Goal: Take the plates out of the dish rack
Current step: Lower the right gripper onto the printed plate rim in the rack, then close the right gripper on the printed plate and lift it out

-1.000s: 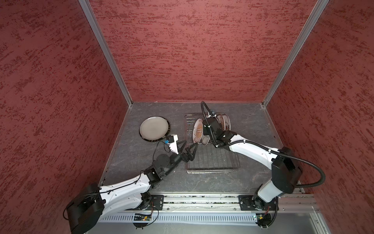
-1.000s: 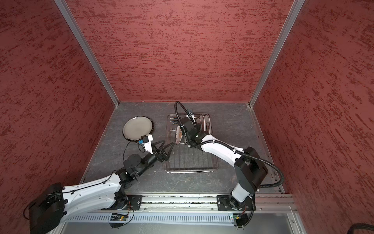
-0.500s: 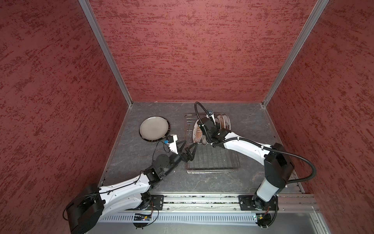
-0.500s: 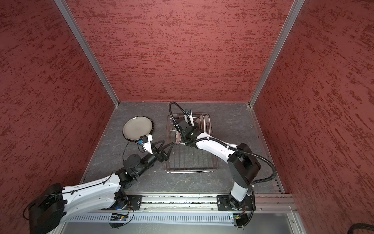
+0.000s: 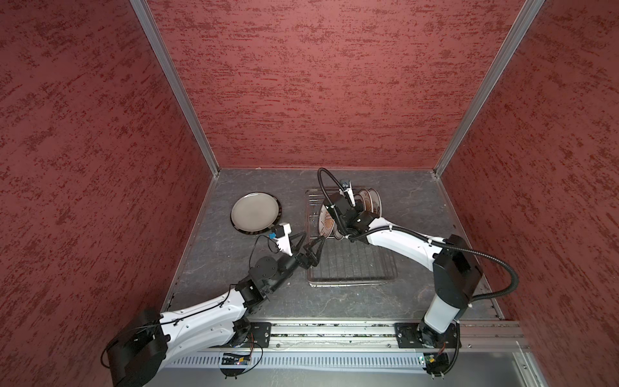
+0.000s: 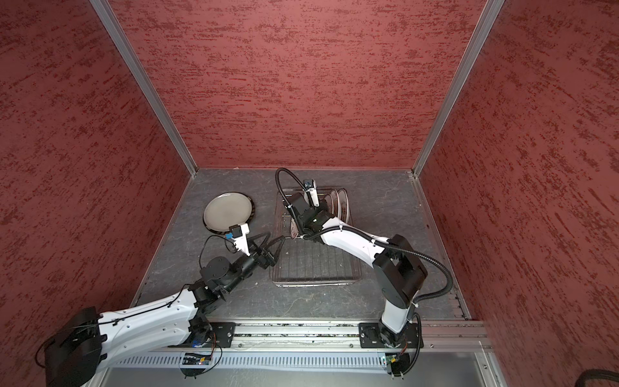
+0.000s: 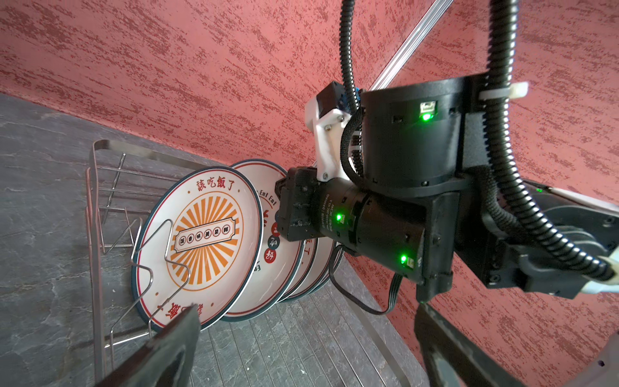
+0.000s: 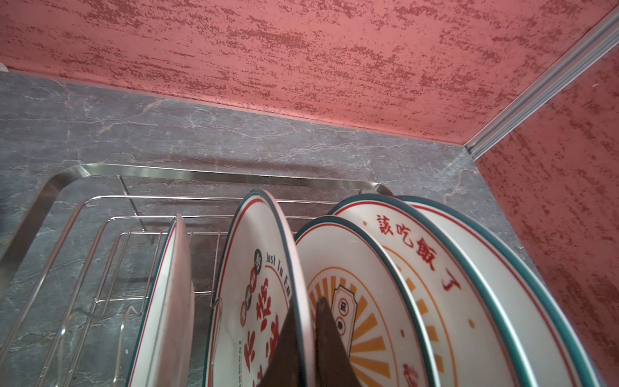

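Observation:
The silver wire dish rack [image 5: 351, 284] stands right of the middle in both top views. Several white plates with red characters or orange sunbursts stand upright at its far end [image 5: 370, 202]. My right gripper [image 8: 306, 313] is shut on the rim of the second plate [image 8: 258, 268] from the front, one finger on each face. A sunburst plate [image 7: 201, 241] stands in front of it. My left gripper [image 5: 311, 242] hangs open at the rack's left rim, with nothing between its fingers [image 7: 181, 331]. A large dark-rimmed plate [image 5: 255, 211] lies flat on the table at the left.
Red walls close the grey table [image 5: 418, 201] on three sides, and the rack's far rim [image 8: 234, 176] lies near the back wall. The right arm [image 5: 395, 243] reaches across the rack. Bare upright prongs [image 7: 114, 187] stand at the rack's far left corner.
My right gripper has closed on the plate's rim, and its wrist has shifted a little to the left. The left arm has not moved.

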Controlling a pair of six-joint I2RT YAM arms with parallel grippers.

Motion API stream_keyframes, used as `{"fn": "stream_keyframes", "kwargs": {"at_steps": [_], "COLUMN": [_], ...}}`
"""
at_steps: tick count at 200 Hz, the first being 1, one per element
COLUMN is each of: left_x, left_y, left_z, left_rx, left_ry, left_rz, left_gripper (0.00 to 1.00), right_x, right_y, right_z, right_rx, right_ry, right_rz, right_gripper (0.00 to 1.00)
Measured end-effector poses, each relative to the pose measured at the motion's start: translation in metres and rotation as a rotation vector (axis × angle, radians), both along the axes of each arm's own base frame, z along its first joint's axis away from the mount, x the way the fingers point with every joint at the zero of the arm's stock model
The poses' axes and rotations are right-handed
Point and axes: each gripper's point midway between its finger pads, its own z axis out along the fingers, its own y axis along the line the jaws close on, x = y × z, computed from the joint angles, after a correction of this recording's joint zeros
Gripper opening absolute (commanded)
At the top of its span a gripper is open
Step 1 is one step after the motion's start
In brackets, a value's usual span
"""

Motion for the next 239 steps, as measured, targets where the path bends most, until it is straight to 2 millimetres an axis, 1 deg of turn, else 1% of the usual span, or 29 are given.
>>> {"fn": "stream_keyframes", "kwargs": {"at_steps": [28,48,97,134,150,168,190,239], "left_x": [0.000,0.001,0.002,0.001,0.000,0.000,-0.001,-0.002], "left_y": [0.003,0.005,0.006,0.008,0.008,0.009,0.007,0.008], "left_z": [-0.002,-0.002,-0.001,0.003,0.004,0.005,0.004,0.006], "left_rx": [0.001,0.000,-0.002,-0.010,-0.015,-0.017,-0.012,-0.019], "left_ry": [0.001,0.001,-0.001,-0.007,-0.011,-0.013,-0.009,-0.015], "left_rz": [0.007,0.015,0.020,0.020,0.020,0.020,0.012,0.007], "left_gripper": [0.99,0.99,1.00,0.99,0.99,0.99,0.99,1.00], "right_x": [-0.001,-0.003,-0.006,-0.009,-0.011,-0.019,-0.034,-0.064], "right_y": [0.001,0.003,0.003,-0.006,-0.011,-0.017,-0.029,-0.060], "right_z": [0.003,0.010,0.046,0.068,0.080,0.094,0.109,0.130], "right_rx": [-0.034,-0.064,-0.141,-0.172,-0.172,-0.152,-0.112,-0.002], "right_ry": [-0.012,-0.035,-0.125,-0.170,-0.197,-0.235,-0.290,-0.384], "right_rz": [0.005,0.011,-0.003,-0.032,-0.043,-0.050,-0.051,-0.058], "right_gripper": [0.02,0.02,0.01,0.00,0.00,0.00,0.00,0.00]}}
